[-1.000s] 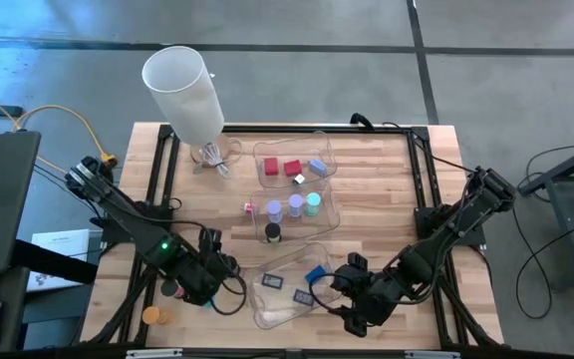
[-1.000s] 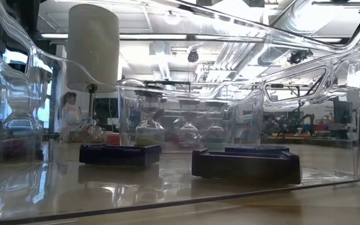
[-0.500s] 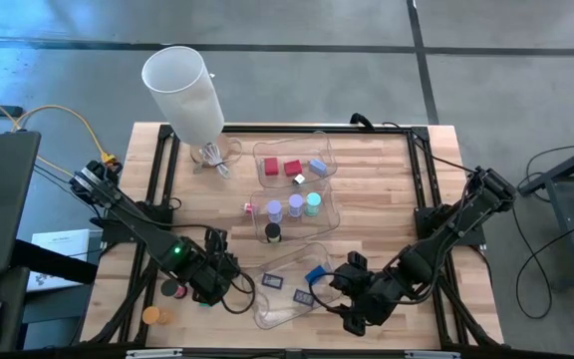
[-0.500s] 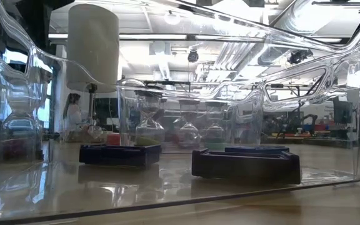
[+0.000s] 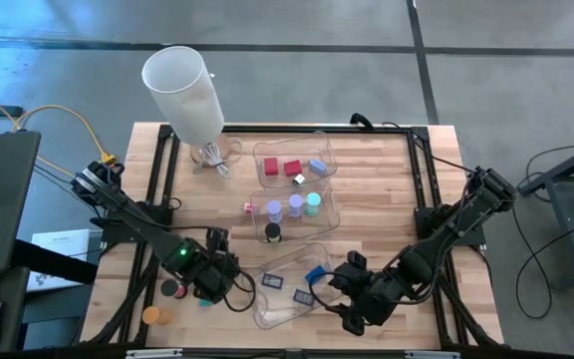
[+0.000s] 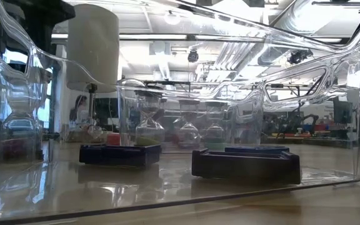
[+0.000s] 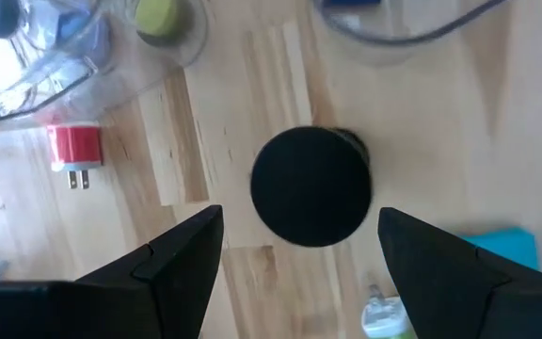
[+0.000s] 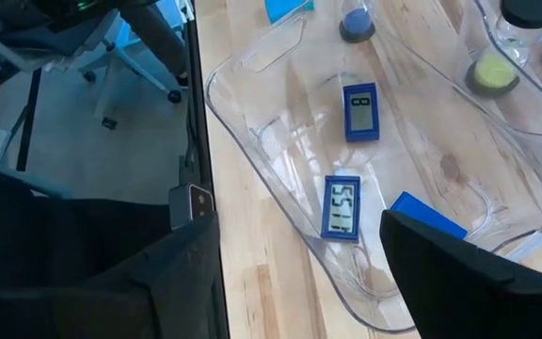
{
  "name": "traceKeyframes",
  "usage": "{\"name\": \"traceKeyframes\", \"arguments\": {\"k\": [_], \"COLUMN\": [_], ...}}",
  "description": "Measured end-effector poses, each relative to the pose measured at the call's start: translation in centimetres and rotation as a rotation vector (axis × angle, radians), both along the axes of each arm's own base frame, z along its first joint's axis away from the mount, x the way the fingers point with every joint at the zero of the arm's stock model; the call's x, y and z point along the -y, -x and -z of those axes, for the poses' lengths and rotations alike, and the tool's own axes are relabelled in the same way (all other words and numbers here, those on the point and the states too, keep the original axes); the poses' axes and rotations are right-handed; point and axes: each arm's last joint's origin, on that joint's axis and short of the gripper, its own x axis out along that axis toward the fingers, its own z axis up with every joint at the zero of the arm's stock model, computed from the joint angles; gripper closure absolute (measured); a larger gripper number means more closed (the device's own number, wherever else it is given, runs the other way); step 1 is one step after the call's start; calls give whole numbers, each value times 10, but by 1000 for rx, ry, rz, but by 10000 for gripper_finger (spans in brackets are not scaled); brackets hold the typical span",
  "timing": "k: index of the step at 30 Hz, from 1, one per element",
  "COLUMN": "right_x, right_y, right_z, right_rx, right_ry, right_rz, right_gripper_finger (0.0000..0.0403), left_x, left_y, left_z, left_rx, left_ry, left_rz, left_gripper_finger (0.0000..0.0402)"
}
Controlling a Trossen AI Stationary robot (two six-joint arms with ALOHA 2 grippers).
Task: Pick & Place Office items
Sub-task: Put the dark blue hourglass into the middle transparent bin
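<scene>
My left gripper [image 7: 299, 228] hangs open over a black short cylinder [image 7: 310, 186] that stands on the wood, one finger on each side and apart from it. In the high view the gripper [image 5: 215, 287] covers this cylinder. A red plug-shaped piece [image 7: 73, 151] and a flat teal piece [image 7: 508, 247] lie close by. My right gripper [image 5: 345, 294] stays open above the near tray's [image 8: 252, 151] right end. That tray holds two dark flat rectangles [image 8: 360, 111] [image 8: 343, 207] and a blue one [image 8: 426, 215].
The middle tray [image 5: 327, 214] holds lilac, teal and black cylinders. The far tray [image 5: 267, 150] holds red and blue blocks. A white lamp shade [image 5: 182, 85] stands at the far left. A dark cylinder [image 5: 172, 289] and an orange one [image 5: 152, 315] stand near the left front.
My left gripper has come down and gone a little toward the table's right edge, over the black cylinder, its fingers still apart.
</scene>
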Motion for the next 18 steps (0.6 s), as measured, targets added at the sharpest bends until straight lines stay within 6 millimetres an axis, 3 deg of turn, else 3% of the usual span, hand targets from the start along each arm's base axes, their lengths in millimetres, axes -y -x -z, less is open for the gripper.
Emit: {"name": "traceKeyframes", "arguments": {"k": [18], "right_x": [-1], "right_y": [-1], "right_z": [-1], "right_rx": [10], "right_ry": [-10], "right_rz": [1], "right_gripper_finger": [119], "left_x": [-11], "left_y": [-16], "left_z": [13], "left_rx": [-22], "left_ry": [0], "left_rz": [-33], "left_gripper_finger": [125]}}
